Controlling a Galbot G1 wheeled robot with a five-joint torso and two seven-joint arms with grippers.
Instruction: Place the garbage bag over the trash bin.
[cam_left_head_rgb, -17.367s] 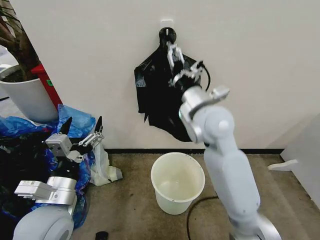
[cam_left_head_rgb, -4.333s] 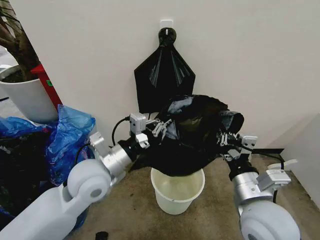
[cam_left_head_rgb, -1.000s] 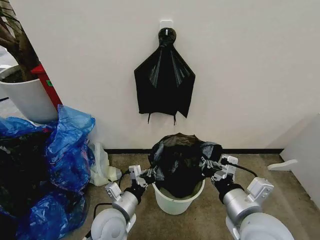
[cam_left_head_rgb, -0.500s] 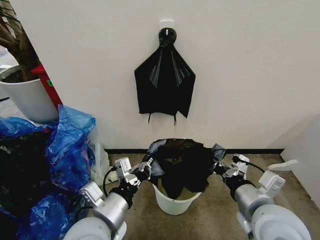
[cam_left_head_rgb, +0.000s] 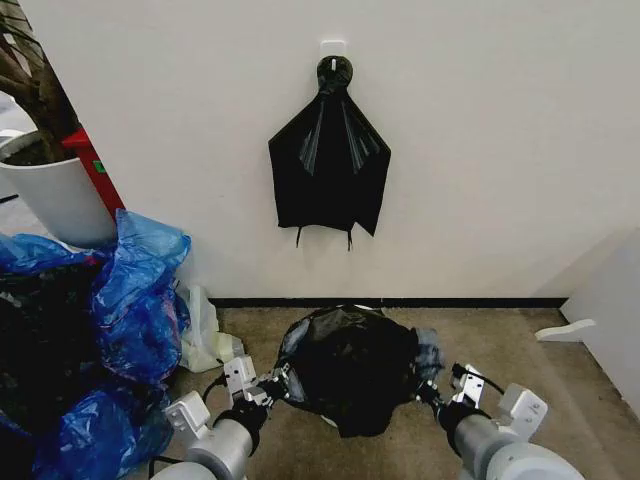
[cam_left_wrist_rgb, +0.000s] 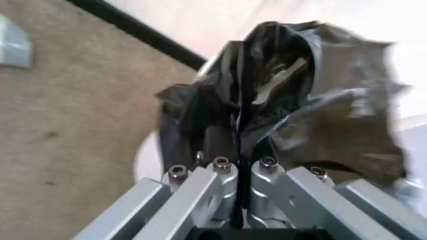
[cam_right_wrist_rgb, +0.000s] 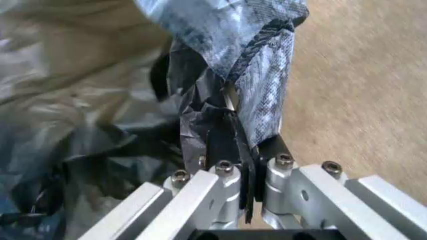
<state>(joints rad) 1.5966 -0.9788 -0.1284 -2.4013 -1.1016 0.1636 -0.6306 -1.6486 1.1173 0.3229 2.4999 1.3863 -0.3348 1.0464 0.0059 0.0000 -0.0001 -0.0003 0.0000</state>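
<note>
One garbage bag (cam_left_head_rgb: 350, 367): black, crumpled, held up by the wall, covering the trash bin (cam_left_wrist_rgb: 145, 160), of which a pale curved edge peeks out in the left wrist view.
Left pincer (cam_left_head_rgb: 272, 385): low on the bag's left side, clamped on a fold of plastic.
Right pincer (cam_left_head_rgb: 432, 392): low on the bag's right side, pinching its edge.
Wall above: a fan-shaped black bundle (cam_left_head_rgb: 329, 160) on a hook.

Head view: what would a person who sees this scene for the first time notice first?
First, the glossy black garbage bag, draped above the floor over the trash bin, held at its two sides by the left gripper and the right gripper, both shut on it. Next, the fan-shaped black plastic bundle hanging on the wall above, and the heap of blue plastic bags at the left.
</note>
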